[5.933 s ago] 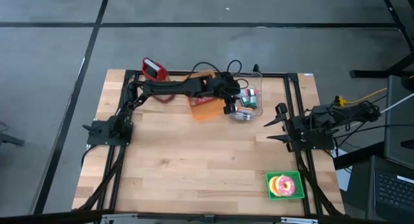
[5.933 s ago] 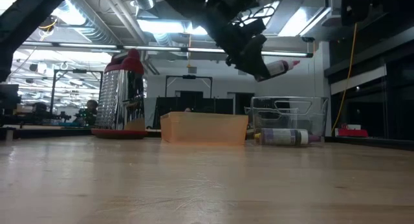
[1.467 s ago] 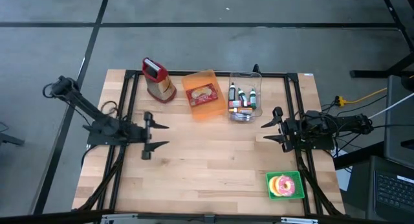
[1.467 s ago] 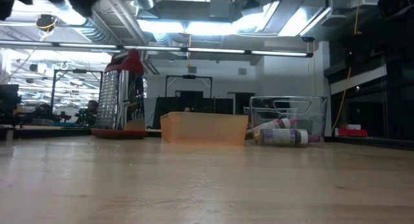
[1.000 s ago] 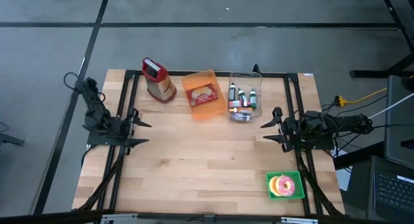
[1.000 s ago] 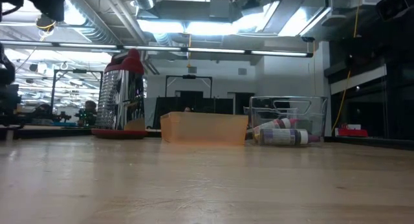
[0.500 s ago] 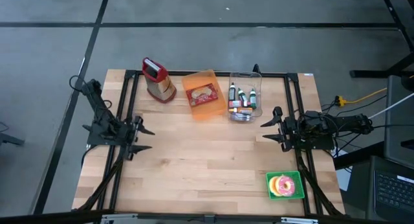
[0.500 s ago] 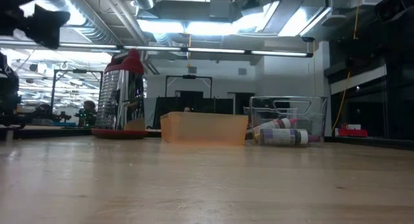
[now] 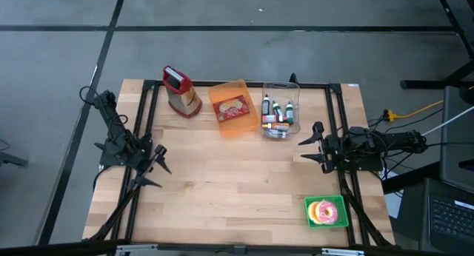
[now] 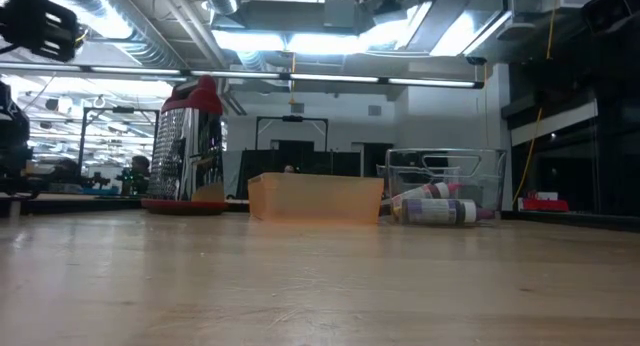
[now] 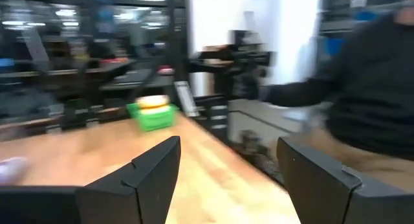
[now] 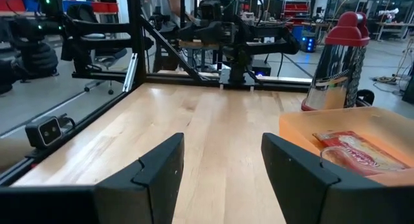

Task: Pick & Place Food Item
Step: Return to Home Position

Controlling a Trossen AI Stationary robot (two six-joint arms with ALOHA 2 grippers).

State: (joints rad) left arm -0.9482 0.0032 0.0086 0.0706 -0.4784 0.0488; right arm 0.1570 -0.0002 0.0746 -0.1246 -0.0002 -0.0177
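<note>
Your food colouring bottles (image 9: 276, 117) lie inside the transparent bin (image 9: 298, 112), which stands at the far edge of the bench (image 9: 237, 189), a little right of centre. In the low view you can see two bottles (image 10: 437, 210) lying on their sides behind the clear wall (image 10: 445, 166), one resting above the other.

Just beside that bin, on its left, stands the orange bin (image 9: 222, 92) with a food packet (image 9: 235, 108) in it. The two bins are close, but you cannot tell whether they touch. Further left stands the grater (image 9: 180, 89), upright with its red handle on top. So the orange bin sits between the grater and the transparent bin.

Near the front right corner a green tray (image 9: 339, 220) carries a doughnut (image 9: 324, 211), well apart from everything else.

Your left tool (image 9: 157, 167) hangs over the bench's left side, empty, its fingers spread wide. Its wrist view looks across at the green tray (image 11: 152, 115) and a person (image 11: 369, 101) in dark clothing beyond the bench. Your right tool (image 9: 307, 143) sits at the right side, near the transparent bin, also spread open and holding nothing.
</note>
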